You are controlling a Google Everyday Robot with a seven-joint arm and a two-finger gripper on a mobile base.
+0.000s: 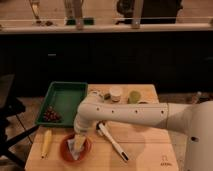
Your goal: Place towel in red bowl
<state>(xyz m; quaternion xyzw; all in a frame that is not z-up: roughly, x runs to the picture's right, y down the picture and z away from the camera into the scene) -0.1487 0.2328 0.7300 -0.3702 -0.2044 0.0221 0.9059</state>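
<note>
The red bowl sits near the front left of the wooden table. A pale towel lies inside it, bunched up under the arm. My gripper slants down into the bowl, right at the towel. The white arm reaches in from the right and hides the far part of the bowl.
A green tray with dark red grapes stands at the back left. A banana lies left of the bowl. A white-handled tool lies right of it. A white cup and a green cup stand behind the arm.
</note>
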